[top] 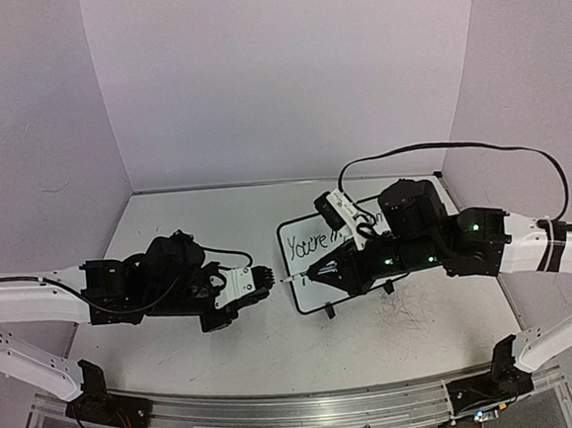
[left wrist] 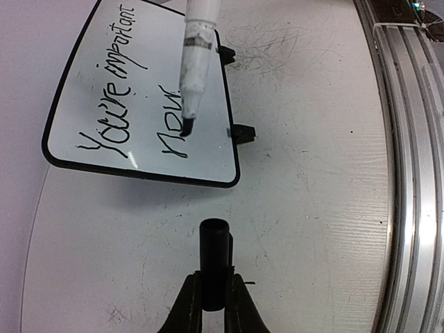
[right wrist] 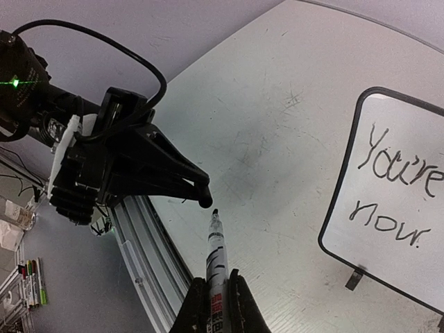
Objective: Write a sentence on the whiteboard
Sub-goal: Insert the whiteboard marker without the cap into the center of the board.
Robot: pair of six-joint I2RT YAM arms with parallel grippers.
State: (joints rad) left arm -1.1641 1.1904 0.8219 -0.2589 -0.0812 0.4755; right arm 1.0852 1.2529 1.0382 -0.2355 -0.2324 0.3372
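A white tabletop [top: 177, 342], scuffed and streaked with faint grey marks, sits inside plain pale lavender walls [top: 274, 66], with a ribbed aluminium rail [top: 282, 413] along its near edge where both arm bases are bolted. The small rectangular whiteboard with a thin black rounded frame [top: 303, 240] rests on the table right of centre, largely covered in the top view by the right arm; its two small black feet [left wrist: 243, 132] point toward the rail. Only the left wrist view shows the writing whole: "You're important" on one line and "now." beneath it in black ink. The right wrist view cuts the first line off after "You're", yet it alone shows the left arm close up, a green light on its body, and some coloured pens [right wrist: 33, 281] off the table at the lower left. Both arms reach inward well above the table, wrists roughly level, their tips facing each other near the board's left edge. The left gripper [left wrist: 215, 288] is closed tight on a short black cylindrical marker cap [left wrist: 215, 257], open end pointing forward. The right gripper [right wrist: 216, 288] is clamped on a white-barrelled, black-tipped marker [right wrist: 216, 250], whose tip sits close to the cap's mouth but apart from it; it does not touch the board
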